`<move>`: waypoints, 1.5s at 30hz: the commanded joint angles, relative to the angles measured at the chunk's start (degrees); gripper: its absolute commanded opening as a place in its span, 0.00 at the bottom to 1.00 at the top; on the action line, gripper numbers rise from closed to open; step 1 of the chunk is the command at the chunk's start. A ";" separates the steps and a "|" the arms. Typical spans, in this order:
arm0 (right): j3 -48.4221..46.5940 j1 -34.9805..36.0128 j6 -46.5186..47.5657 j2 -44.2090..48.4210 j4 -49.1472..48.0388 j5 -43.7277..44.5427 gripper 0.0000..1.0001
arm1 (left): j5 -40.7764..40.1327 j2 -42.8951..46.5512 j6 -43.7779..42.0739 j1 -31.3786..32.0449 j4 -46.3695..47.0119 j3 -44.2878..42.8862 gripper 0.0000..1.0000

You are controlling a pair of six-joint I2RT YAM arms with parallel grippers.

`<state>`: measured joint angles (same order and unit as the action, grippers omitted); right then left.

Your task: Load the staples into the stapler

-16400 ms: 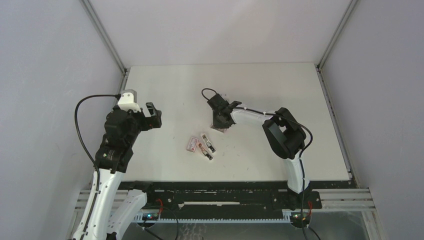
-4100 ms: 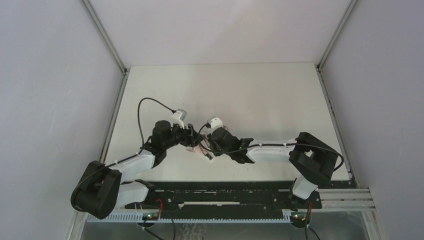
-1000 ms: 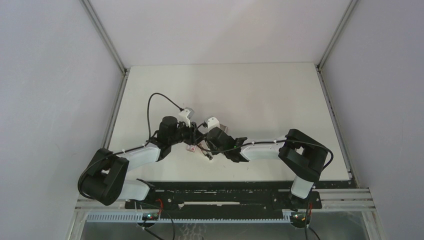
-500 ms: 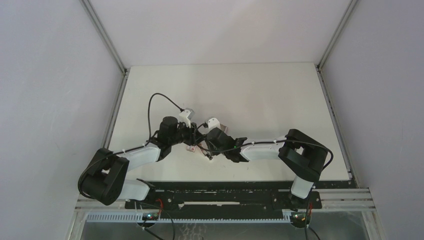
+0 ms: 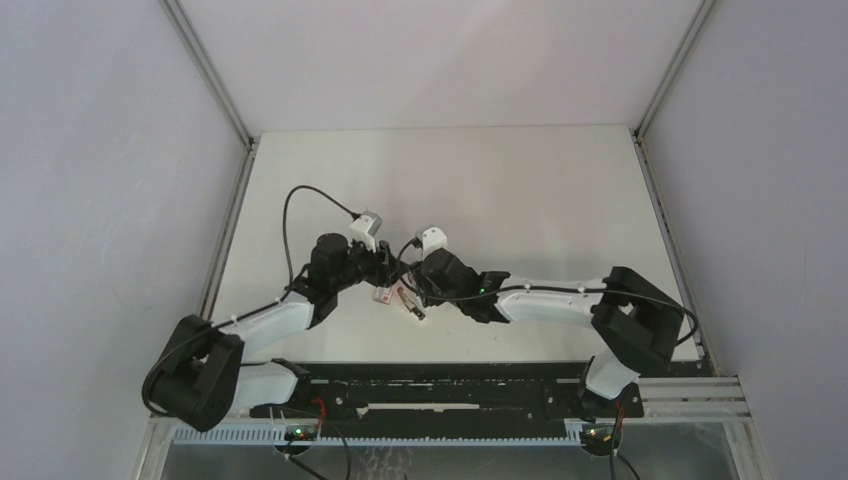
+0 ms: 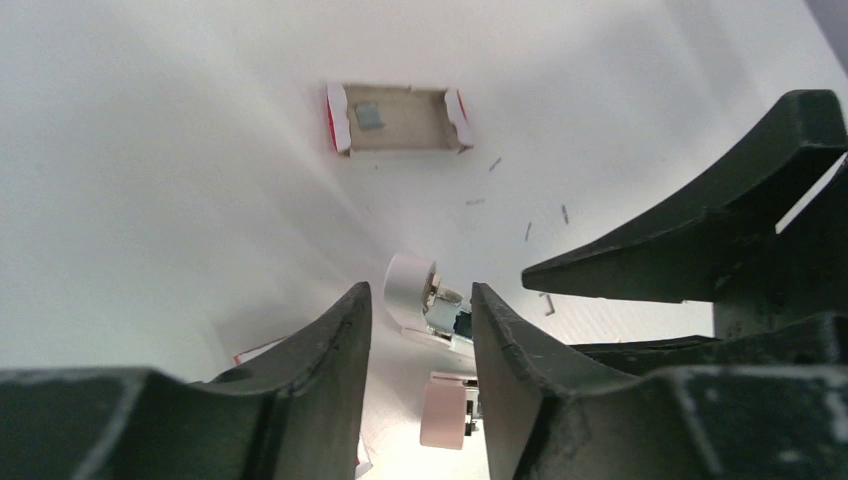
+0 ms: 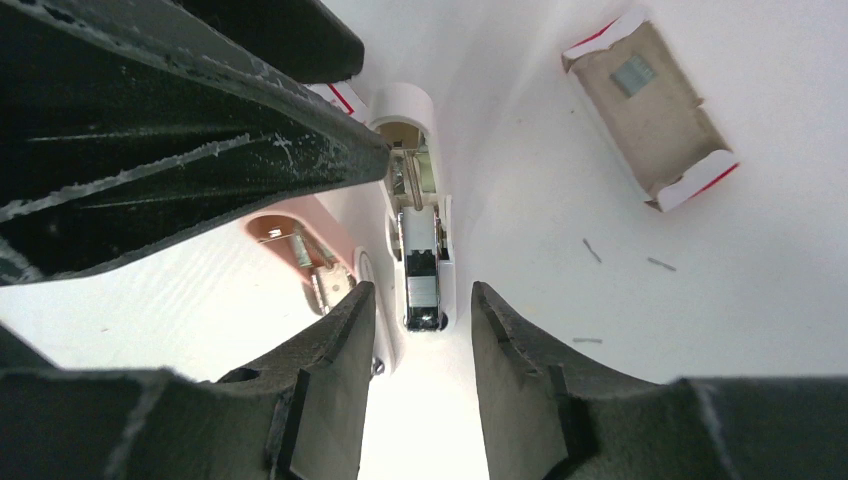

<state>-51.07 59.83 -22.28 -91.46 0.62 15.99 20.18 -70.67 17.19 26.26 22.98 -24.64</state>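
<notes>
Left gripper (image 6: 418,298) stands part open, gripping nothing. Right gripper (image 7: 421,298) is the same, fingers parted and empty, and between them the stapler (image 7: 421,250) lies hinged open on the table (image 7: 720,300). Loose staples (image 7: 592,250) are scattered nearby, with the open staple box (image 7: 650,115) beyond.

No text is legible on the stapler (image 7: 421,262) or staple box (image 7: 650,118).

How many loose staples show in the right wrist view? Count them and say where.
3: one staple and another just below the tray, a third lower down. More may be hidden.
</notes>
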 commanded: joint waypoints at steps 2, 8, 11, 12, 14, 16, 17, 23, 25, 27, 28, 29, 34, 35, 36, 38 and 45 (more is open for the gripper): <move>-1.89 -3.91 1.44 7.88 3.89 -2.98 0.40 | -9.56 11.03 -1.16 0.15 4.59 5.60 0.62; -5.93 -13.94 2.94 6.28 10.62 -11.43 0.41 | -25.83 23.39 1.23 -0.79 3.58 11.89 0.74; -10.33 -16.73 4.07 1.44 13.92 -12.03 0.38 | -32.10 28.58 1.28 -1.90 3.02 14.31 0.78; -11.70 -17.25 4.42 -0.20 14.29 -12.16 0.37 | -33.42 29.87 1.04 -2.06 2.83 14.83 0.78; -14.35 -17.96 4.32 -3.80 14.74 -11.56 0.37 | -35.49 32.05 0.18 -2.17 2.25 15.62 0.79; -16.55 -18.25 4.35 -7.26 14.58 -11.14 0.36 | -36.93 33.47 -0.79 -2.23 1.68 16.04 0.79; -19.06 -18.27 4.55 -10.17 13.82 -10.97 0.37 | -37.94 34.02 -1.55 -2.20 1.46 16.21 0.79; -24.10 -18.35 10.88 -16.57 12.37 -14.51 0.36 | -37.13 32.42 -1.83 -2.18 1.45 15.48 0.79; -25.10 -18.43 13.67 -17.95 12.60 -15.66 0.36 | -36.68 32.00 -1.81 -2.20 1.45 15.34 0.79; -26.21 -18.65 16.13 -19.23 13.54 -16.34 0.36 | -36.54 31.86 -1.84 -2.18 1.41 15.24 0.79; -26.55 -18.82 17.22 -19.68 13.97 -16.67 0.36 | -36.53 31.99 -1.81 -2.19 1.39 15.26 0.79; -26.68 -18.93 18.48 -20.08 14.33 -17.08 0.35 | -36.53 31.99 -1.94 -2.18 1.44 15.32 0.79; -26.94 -19.04 24.48 -21.01 15.36 -19.33 0.34 | -36.62 32.33 -1.91 -2.18 1.45 15.41 0.79; -27.09 -19.05 25.36 -21.18 15.58 -19.67 0.34 | -36.58 32.43 -1.93 -2.18 1.39 15.42 0.79; -27.33 -19.03 26.15 -21.54 15.89 -19.80 0.33 | -36.61 32.40 -1.90 -2.18 1.44 15.42 0.79; -28.07 -19.05 27.46 -22.12 16.60 -19.62 0.33 | -36.62 32.42 -1.98 -2.22 1.41 15.42 0.79; -29.89 -18.94 30.39 -23.66 17.74 -19.54 0.32 | -36.88 32.66 -2.08 -2.18 1.14 15.50 0.79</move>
<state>-78.26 40.95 4.78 -115.04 18.00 -3.05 -15.94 -38.79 16.69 24.29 22.90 -9.28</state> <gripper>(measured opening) 0.318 0.788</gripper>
